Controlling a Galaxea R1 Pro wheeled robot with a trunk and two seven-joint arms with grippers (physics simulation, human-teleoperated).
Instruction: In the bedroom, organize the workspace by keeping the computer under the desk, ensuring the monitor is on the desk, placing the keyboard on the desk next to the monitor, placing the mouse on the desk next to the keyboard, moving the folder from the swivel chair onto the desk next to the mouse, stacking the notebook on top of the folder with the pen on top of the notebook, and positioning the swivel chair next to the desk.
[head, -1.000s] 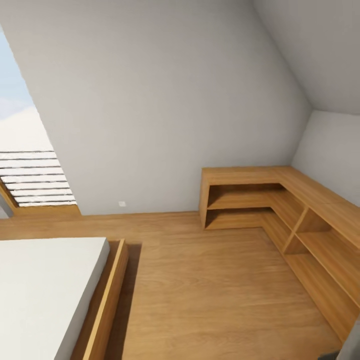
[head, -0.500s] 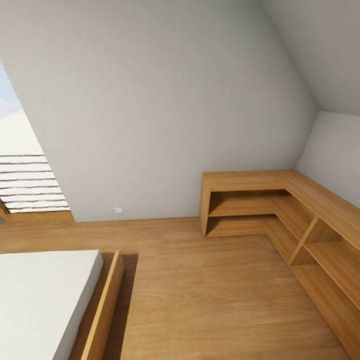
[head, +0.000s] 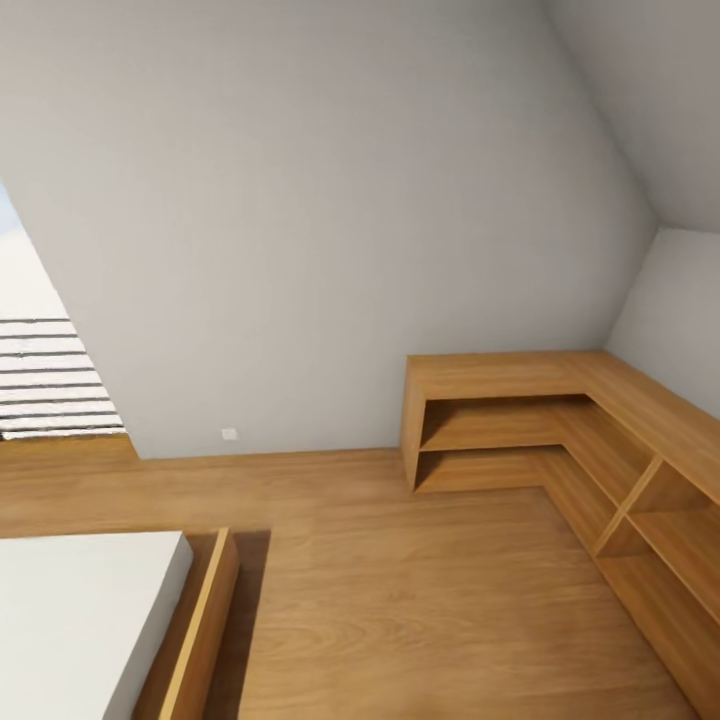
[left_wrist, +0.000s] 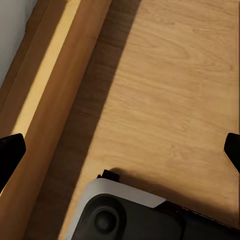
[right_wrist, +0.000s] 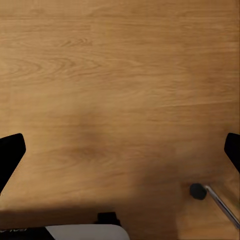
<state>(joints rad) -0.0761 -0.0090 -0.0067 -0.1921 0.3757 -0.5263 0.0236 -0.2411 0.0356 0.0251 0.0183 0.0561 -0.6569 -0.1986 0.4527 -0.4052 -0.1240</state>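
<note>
My left gripper (left_wrist: 120, 150) is open, its black fingertips (left_wrist: 11, 152) wide apart over bare wooden floor beside the bed's wooden frame (left_wrist: 50, 100). My right gripper (right_wrist: 120, 150) is open too, hanging over the floor with nothing between its fingers. Near it on the floor I see a black castor (right_wrist: 198, 191) on a thin metal spoke, apparently part of the swivel chair's base. The desk, monitor, keyboard, mouse, folder, notebook, pen and computer are out of view.
A bed with a white mattress (head: 70, 620) and wooden frame (head: 200, 630) sits at the lower left. A low L-shaped light wooden cabinet (head: 560, 420) runs along the right corner under a sloped wall. A slatted window (head: 50, 380) is at the left. My own base (left_wrist: 125, 212) shows below the left gripper.
The whole head picture has shifted: bed and window slid toward the lower left and the cabinet sank a little, so the camera moved. A grey shape at the bottom right edge left the picture.
</note>
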